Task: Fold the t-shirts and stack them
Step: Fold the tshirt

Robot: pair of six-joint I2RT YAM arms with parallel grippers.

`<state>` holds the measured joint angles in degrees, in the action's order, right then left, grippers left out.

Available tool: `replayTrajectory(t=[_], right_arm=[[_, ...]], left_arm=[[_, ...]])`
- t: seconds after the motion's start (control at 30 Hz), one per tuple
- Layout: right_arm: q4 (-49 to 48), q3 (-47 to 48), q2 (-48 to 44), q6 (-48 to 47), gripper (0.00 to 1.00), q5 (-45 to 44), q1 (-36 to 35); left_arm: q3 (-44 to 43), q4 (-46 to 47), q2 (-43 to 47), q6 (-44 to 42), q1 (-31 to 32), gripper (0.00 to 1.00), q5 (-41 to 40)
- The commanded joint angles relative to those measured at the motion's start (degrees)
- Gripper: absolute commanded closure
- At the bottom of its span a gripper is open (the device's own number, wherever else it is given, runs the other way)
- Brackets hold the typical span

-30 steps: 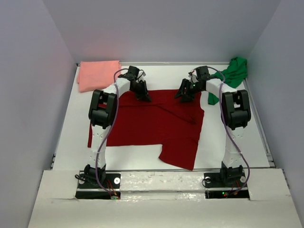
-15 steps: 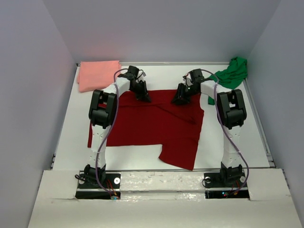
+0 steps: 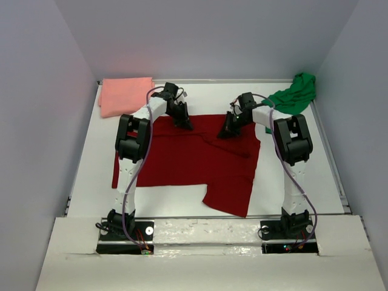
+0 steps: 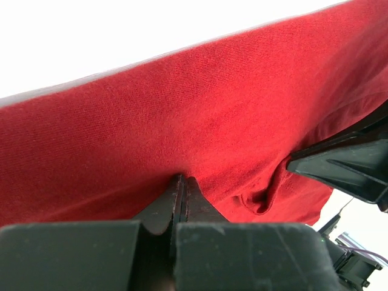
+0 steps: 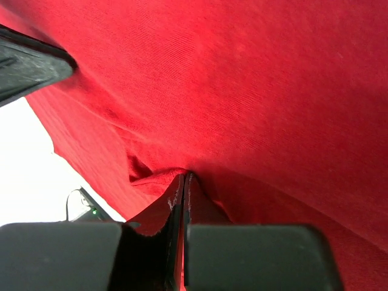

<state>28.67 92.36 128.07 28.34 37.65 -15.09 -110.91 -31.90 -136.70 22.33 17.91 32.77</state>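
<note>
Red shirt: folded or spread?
Spread: the dark red t-shirt lies open and flat on the table; left claw and right claw pinch it inside its far edge.

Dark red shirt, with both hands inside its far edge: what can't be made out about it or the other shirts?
Top view: the left hand and right hand cover the dark red t-shirt where they pinch it.
Wrist views: cloth fills most of the frame; sleeves and hem cut off.
Green t-shirt: bunched, its near part behind the right arm.
Salmon pink t-shirt: layers too small to count.

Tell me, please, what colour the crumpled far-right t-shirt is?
The t-shirt is bright green, clearest in the top view.
</note>
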Motion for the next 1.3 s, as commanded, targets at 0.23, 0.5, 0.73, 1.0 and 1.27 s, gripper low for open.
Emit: replayTrajectory(t=[0.23, 0.5, 0.73, 1.0, 1.27], right_arm=[[5.0, -6.0, -8.4, 5.3, 1.0, 3.5, -1.4], [15.1, -3.5, -4.7, 2.3, 0.5, 14.2, -5.6], [23.4, -1.9, -0.5, -3.5, 0.15, 16.3, -7.1], [21.3, 3.9, -7.1, -2.8, 0.15, 15.1, -5.0], [23.7, 0.6, -22.9, -7.4, 0.18, 1.8, -1.3]], left_arm=[[-2.6, -1.9, -0.9, -0.8, 0.2, 1.0, 0.0], [-4.4, -2.9, -2.2, -0.4, 0.2, 1.0, -0.3], [-4.5, -3.1, -2.4, -0.2, 0.2, 1.0, -0.5], [-3.3, -2.9, -0.1, -0.1, 0.1, 1.0, -1.5], [-2.5, -4.7, 13.5, 1.2, -3.7, 1.0, -5.6]])
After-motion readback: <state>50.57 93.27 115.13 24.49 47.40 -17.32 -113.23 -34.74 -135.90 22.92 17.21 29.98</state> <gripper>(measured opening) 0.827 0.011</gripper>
